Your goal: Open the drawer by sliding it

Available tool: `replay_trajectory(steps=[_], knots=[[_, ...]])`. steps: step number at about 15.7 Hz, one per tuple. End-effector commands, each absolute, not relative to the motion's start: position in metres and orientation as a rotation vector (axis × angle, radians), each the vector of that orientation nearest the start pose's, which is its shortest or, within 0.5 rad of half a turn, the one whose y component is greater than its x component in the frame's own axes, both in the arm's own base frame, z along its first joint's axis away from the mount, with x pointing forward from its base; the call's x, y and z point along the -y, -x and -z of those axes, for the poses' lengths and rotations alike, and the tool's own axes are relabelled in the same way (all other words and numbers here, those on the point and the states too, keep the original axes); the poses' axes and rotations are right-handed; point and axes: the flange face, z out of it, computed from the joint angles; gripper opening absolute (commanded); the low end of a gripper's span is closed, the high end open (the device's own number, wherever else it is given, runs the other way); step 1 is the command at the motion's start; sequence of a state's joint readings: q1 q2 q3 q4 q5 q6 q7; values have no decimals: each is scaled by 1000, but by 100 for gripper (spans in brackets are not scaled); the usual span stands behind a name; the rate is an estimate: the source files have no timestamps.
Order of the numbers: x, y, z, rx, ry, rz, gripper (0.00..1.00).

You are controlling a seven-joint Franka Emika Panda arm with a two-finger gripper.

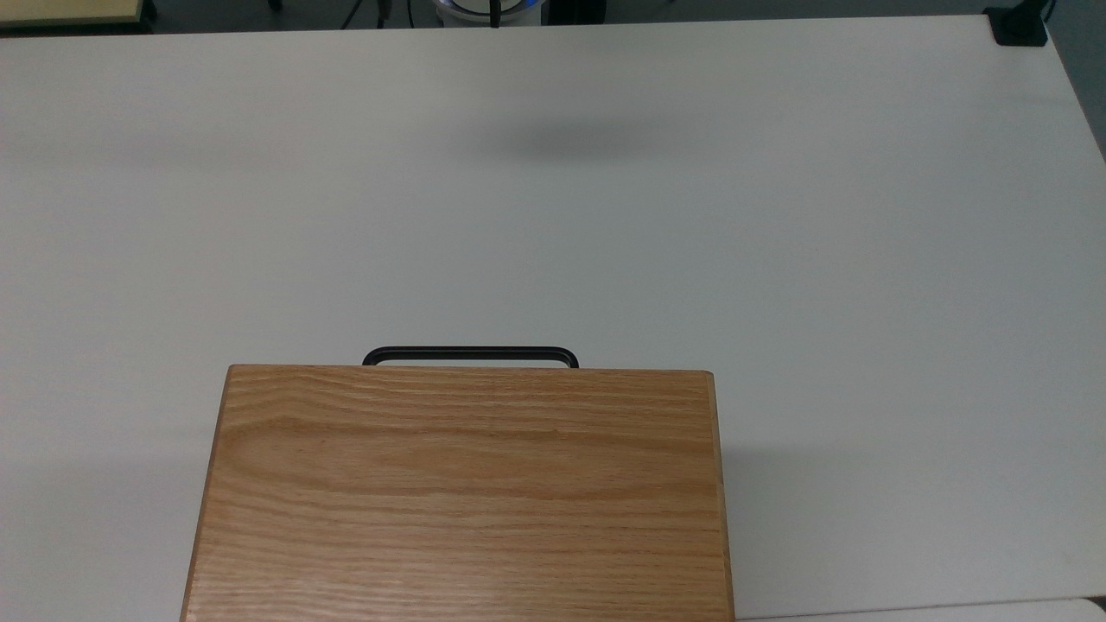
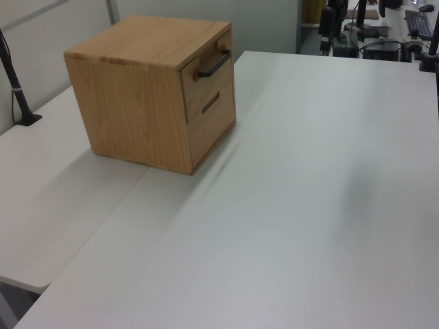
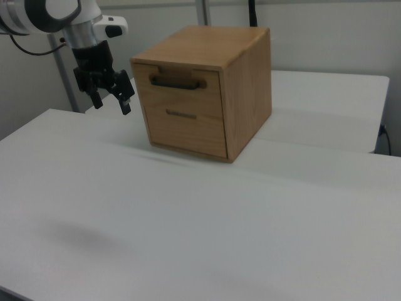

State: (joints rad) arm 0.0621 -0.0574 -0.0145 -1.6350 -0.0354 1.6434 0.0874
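Oak-grained cabinet (image 3: 203,88), cube-shaped, standing on white table (image 1: 778,216); bottom centre of the top view, upper left of the left view, upper centre of the right view.

Drawer (image 3: 185,80): top of cabinet front, pushed in flush. Black bar handle (image 1: 471,355) lying horizontal across its panel, jutting just past the cabinet's upper edge in the top view; in the left view (image 2: 214,64), on the cabinet's right-hand face.

Second front panel (image 3: 182,128) below, with a small dark slot.

Gripper (image 3: 111,99): upper left of the right view, pointing down, hanging above the table, near the cabinet's left side, apart from the handle. Fingers (image 3: 125,100) spread, gripping nothing.

Faint grey shadow (image 1: 575,138) on tabletop, upper centre of the top view.
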Motion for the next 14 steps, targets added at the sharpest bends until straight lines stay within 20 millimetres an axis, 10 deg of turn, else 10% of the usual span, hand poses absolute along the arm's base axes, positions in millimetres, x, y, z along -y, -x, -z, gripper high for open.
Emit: replay_trajectory(steps=[1, 10, 14], knots=[[-26, -543, -630, -54, 3148, 120, 100], [-45, -553, -617, -134, 3180, 125, 99], [-51, -582, -622, -830, 2906, 383, 100]])
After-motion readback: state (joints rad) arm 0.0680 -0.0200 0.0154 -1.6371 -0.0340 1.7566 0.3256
